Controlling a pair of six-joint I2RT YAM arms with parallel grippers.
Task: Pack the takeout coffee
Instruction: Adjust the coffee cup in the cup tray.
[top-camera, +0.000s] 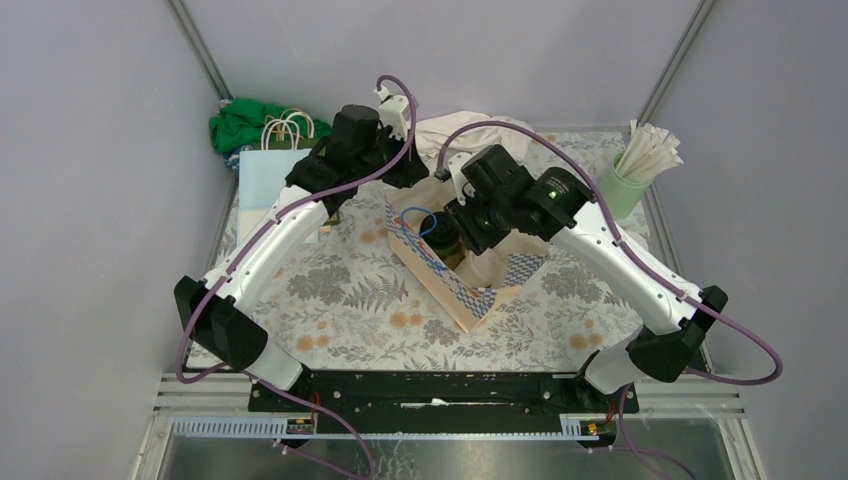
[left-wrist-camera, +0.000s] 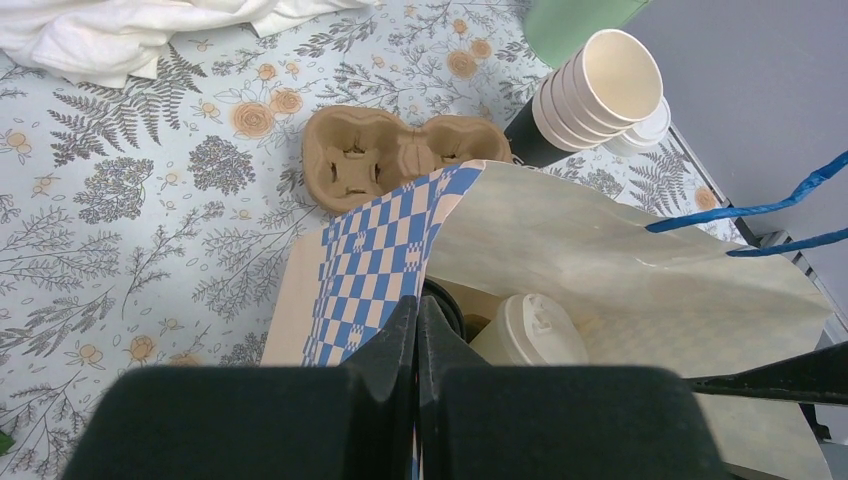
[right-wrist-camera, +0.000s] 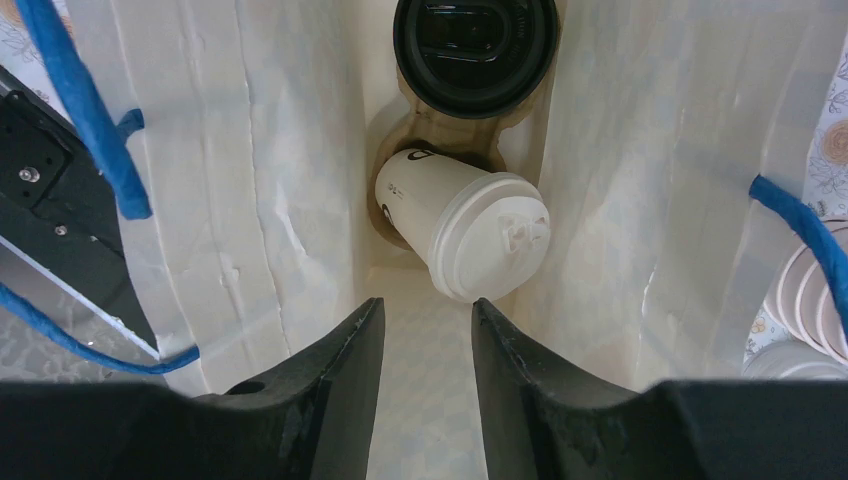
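Paper bag (top-camera: 470, 298) with a blue checked side panel and blue handles, mouth open, near the middle of the flower-printed table (top-camera: 340, 300).

Left gripper (left-wrist-camera: 416, 310): fingers pressed together with no gap, apparently pinching the bag's rim where the checked panel meets the pale lining.

Right gripper (right-wrist-camera: 427, 308): lowered into the bag's mouth, pointing at the bottom. The fingers stand moderately apart with nothing between them, and they touch neither cup.

Cup (right-wrist-camera: 460, 220): cream, with dark lettering and a white lid. It sits at the bottom of the bag in a brown pulp carrier (right-wrist-camera: 450, 135) and is tilted, its lid leaning toward the right gripper.

Dark-lidded cup (right-wrist-camera: 475, 40): in the same carrier, just beyond the tilted one. It is seen lid-on, so only its top shows.

Second carrier (left-wrist-camera: 390, 160): flat on the table just outside the bag, holding nothing.

Stack of cups (left-wrist-camera: 600, 85): unlidded, cream inside, beside that carrier, with loose white lids (left-wrist-camera: 652, 125) next to it.

White cloth (left-wrist-camera: 120, 30): crumpled at the far edge.

Mint tumbler of straws (top-camera: 625, 185): at the far right corner, well apart from the bag.
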